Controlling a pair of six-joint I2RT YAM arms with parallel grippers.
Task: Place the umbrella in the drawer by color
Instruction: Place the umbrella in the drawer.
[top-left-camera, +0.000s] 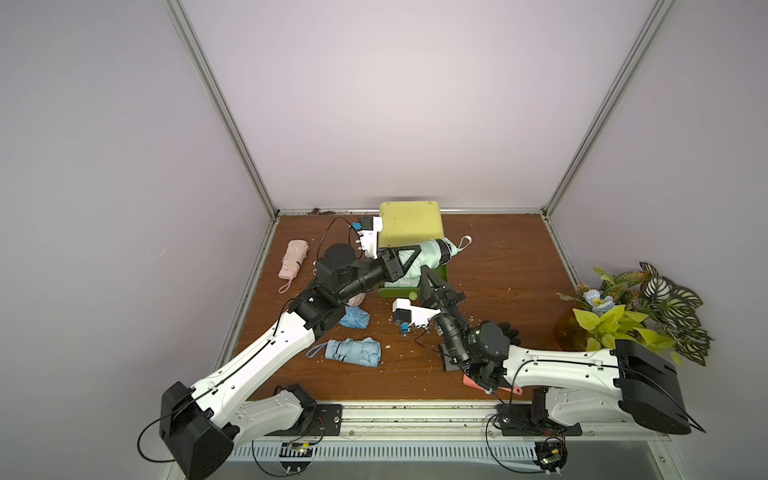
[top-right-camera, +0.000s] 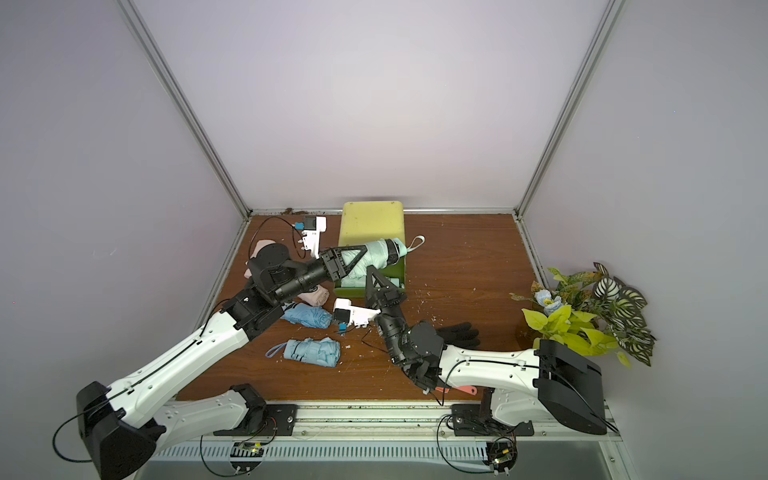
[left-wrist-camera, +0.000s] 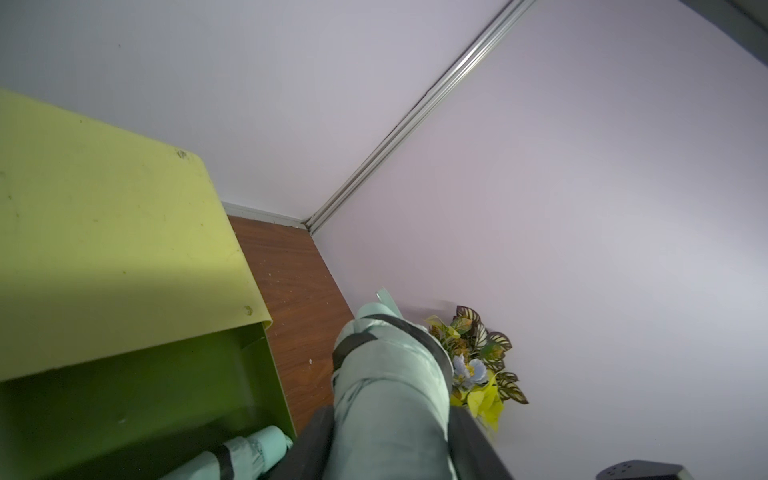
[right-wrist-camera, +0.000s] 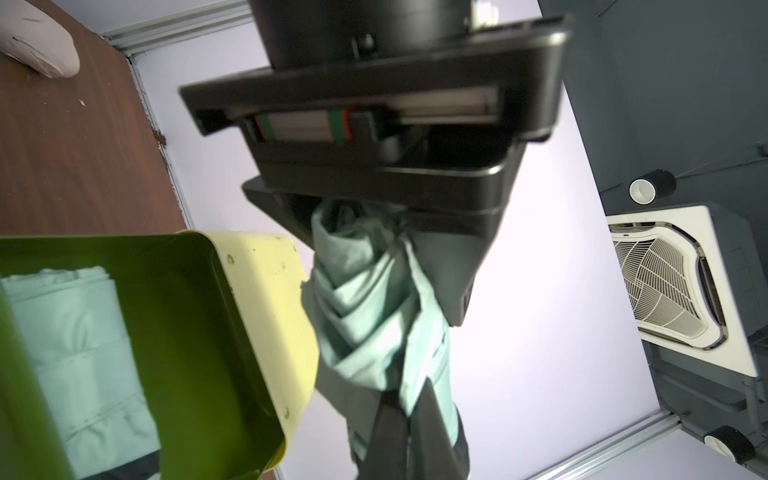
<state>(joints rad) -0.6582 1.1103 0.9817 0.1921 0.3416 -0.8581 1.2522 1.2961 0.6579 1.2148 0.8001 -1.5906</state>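
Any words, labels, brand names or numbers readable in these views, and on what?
No text can be read in any view.
Blank: drawer cabinet, mint umbrella, blue umbrella.
Too small to read: circuit board at the front edge.

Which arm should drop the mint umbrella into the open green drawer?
Probably left. The left gripper clamps the mint umbrella mid-body over the green drawer; the right gripper, jaws shut, only pinches its fabric from below.

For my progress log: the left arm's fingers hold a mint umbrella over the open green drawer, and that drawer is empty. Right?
No, the green drawer is not empty: the right wrist view shows another mint umbrella lying inside it. The rest stands.
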